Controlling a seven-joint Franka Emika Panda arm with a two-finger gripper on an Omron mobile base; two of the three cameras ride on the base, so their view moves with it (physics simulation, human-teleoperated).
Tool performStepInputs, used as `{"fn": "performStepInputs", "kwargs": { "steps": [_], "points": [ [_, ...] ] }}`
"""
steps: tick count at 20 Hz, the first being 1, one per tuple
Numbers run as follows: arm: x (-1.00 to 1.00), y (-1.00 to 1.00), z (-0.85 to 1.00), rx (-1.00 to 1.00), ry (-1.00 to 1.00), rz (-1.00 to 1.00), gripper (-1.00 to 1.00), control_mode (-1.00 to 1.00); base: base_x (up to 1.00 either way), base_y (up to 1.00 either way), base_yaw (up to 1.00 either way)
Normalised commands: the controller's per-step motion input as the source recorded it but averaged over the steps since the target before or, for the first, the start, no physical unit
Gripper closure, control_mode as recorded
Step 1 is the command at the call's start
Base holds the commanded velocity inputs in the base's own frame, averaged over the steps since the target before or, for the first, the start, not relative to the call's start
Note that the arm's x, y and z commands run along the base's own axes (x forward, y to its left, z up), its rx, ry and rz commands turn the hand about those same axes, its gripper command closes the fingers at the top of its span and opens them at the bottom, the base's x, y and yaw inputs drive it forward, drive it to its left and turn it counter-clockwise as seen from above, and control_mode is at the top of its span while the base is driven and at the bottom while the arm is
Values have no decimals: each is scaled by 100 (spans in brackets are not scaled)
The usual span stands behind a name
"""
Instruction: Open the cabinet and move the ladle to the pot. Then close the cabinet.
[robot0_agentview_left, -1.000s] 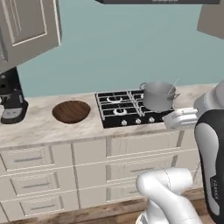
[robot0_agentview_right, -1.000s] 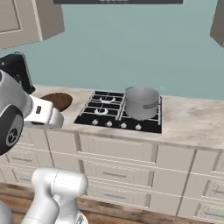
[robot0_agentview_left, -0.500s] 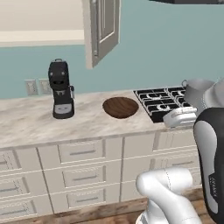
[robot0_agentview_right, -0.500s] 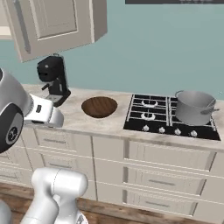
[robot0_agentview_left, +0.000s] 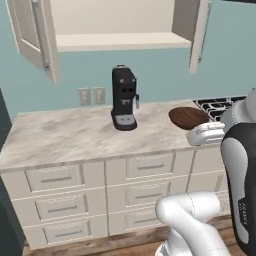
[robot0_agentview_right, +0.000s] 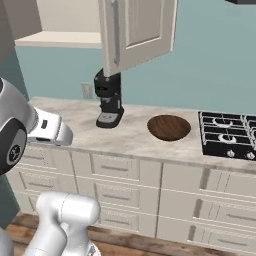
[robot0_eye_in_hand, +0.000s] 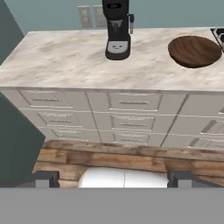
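The beige wall cabinet (robot0_agentview_left: 120, 42) hangs over the counter with both doors swung open, the left door (robot0_agentview_left: 33, 38) and the right door (robot0_agentview_left: 198, 31). The right base view has one open door (robot0_agentview_right: 136, 33) in front of the shelf (robot0_agentview_right: 60, 38). I look at the shelf from above, and it is empty where it shows. My gripper (robot0_eye_in_hand: 116, 179) is held near the front edge of the counter, well below the cabinet. Its fingertips (robot0_eye_in_hand: 46, 178) stand far apart with nothing between them, so it is open.
A black coffee machine (robot0_agentview_left: 124, 98) stands on the marble counter (robot0_agentview_left: 60, 135), with a dark wooden bowl (robot0_agentview_left: 187, 117) to its right. The stove (robot0_agentview_right: 229, 135) is at the right edge. Beige drawers (robot0_eye_in_hand: 133, 101) run under the counter. Wall outlets (robot0_agentview_left: 92, 96) sit behind.
The whole scene has slid right because the base has driven left. The pot and most of the stove have left the picture, and the open cabinet has come into full view.
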Motion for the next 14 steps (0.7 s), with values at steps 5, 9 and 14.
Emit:
{"fn": "performStepInputs", "kwargs": {
  "steps": [5,9,14],
  "points": [
    [0,0,0,0,0,0,-100,100,43,88,-4],
    [0,0,0,0,0,0,-100,100,69,62,-8],
    [0,0,0,0,0,0,-100,100,26,-22,-7]
  ]
}}
